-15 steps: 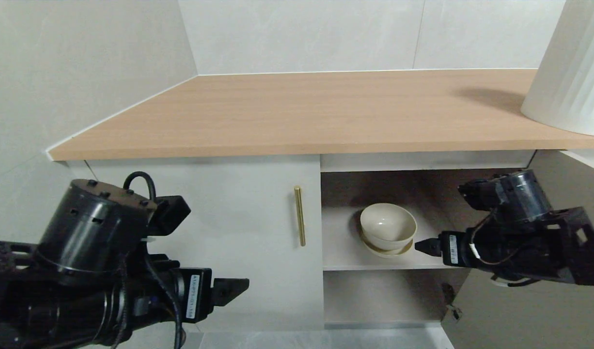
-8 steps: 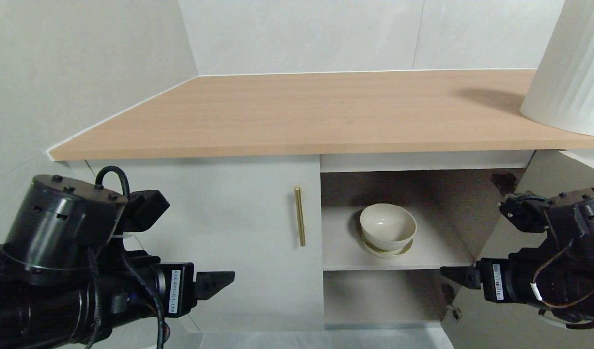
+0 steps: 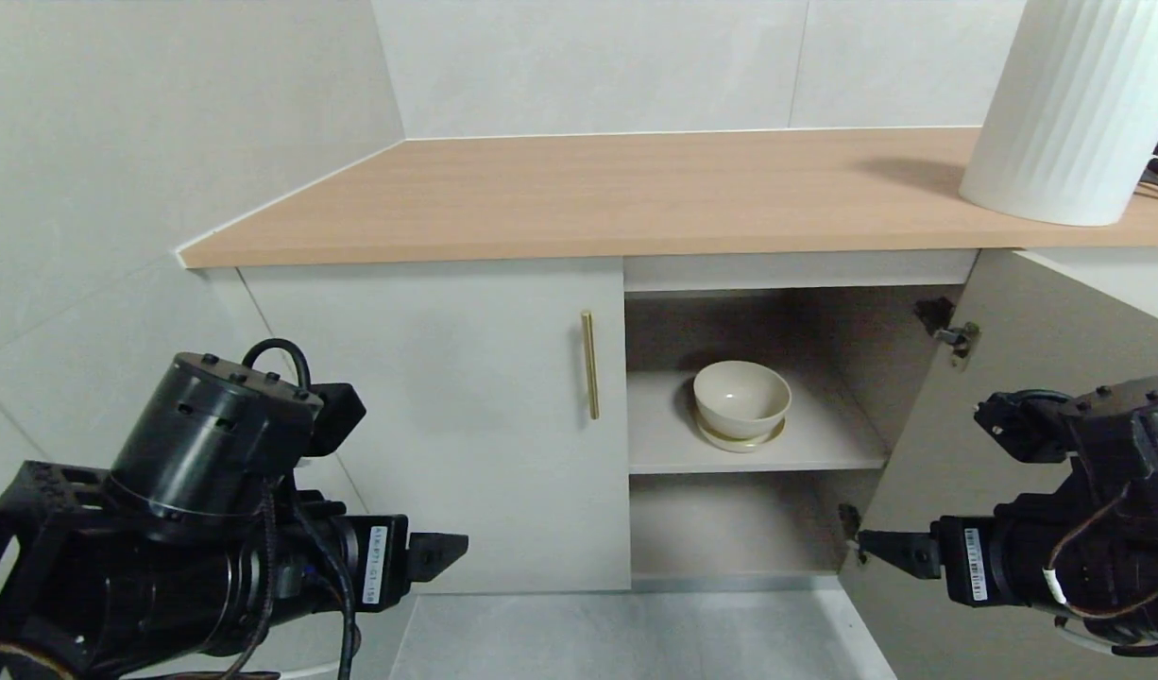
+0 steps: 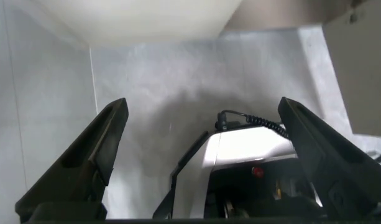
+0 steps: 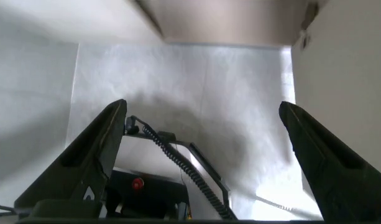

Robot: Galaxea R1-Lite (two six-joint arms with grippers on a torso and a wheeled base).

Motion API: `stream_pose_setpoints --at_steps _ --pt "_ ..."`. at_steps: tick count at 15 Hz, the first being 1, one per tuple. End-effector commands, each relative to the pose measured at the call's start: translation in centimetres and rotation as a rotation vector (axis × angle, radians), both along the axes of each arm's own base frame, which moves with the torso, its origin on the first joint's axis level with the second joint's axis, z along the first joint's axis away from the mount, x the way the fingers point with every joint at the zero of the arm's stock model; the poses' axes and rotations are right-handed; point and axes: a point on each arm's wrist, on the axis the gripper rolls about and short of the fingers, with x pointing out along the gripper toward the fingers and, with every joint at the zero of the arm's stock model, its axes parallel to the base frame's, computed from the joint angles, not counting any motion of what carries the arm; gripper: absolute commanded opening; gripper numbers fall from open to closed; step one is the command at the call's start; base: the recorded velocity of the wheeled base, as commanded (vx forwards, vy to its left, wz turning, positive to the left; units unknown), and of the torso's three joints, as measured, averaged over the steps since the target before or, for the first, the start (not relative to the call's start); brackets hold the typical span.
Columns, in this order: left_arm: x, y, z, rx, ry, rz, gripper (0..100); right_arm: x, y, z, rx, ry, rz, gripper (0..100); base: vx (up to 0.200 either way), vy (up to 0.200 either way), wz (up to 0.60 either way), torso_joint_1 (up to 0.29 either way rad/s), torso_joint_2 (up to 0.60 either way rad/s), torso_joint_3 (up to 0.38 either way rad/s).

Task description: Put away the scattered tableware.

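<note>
A cream bowl (image 3: pixel 741 401) sits on a small plate (image 3: pixel 736 440) on the upper shelf (image 3: pixel 825 444) of the open cabinet. My left gripper (image 3: pixel 444 554) is low in front of the closed left door, well left of the bowl. My right gripper (image 3: pixel 874 548) is low beside the open door, below and right of the shelf. In the left wrist view the left gripper (image 4: pixel 202 155) is open with nothing between its fingers (image 4: pixel 91 162). The right gripper (image 5: pixel 202 155) is also open and holds nothing, with grey floor beneath it.
A tall white ribbed vessel (image 3: pixel 1061 104) stands on the wooden countertop (image 3: pixel 588 189) at the right. The left door (image 3: pixel 428 406) is closed, with a brass handle (image 3: pixel 588 364). The right door (image 3: pixel 1023 397) is swung open toward me. A lower compartment (image 3: pixel 730 519) lies under the shelf.
The right gripper has drawn back from beside the bowl and out of the cabinet. The camera has pulled back, so the whole cabinet looks smaller and farther.
</note>
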Motion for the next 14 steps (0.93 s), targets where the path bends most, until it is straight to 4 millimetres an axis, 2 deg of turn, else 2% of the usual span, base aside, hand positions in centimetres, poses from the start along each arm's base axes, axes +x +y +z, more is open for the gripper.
stream_pose_setpoints --at_steps 1,7,14 --pt "0.15 -0.1 -0.24 0.006 0.01 0.001 100 0.05 0.04 -0.05 -0.001 0.002 0.0 100 -0.2 0.0 0.0 0.007 0.0 0.002" --pt "0.14 -0.17 -0.35 0.009 0.014 -0.002 100 -0.09 0.14 -0.17 -0.005 0.005 0.009 100 -0.2 0.0 0.0 0.005 0.0 0.004" --pt "0.11 -0.15 -0.42 0.01 0.016 -0.002 100 -0.59 0.04 -0.27 -0.031 0.002 0.033 100 0.0 0.0 0.0 0.0 0.0 0.0"
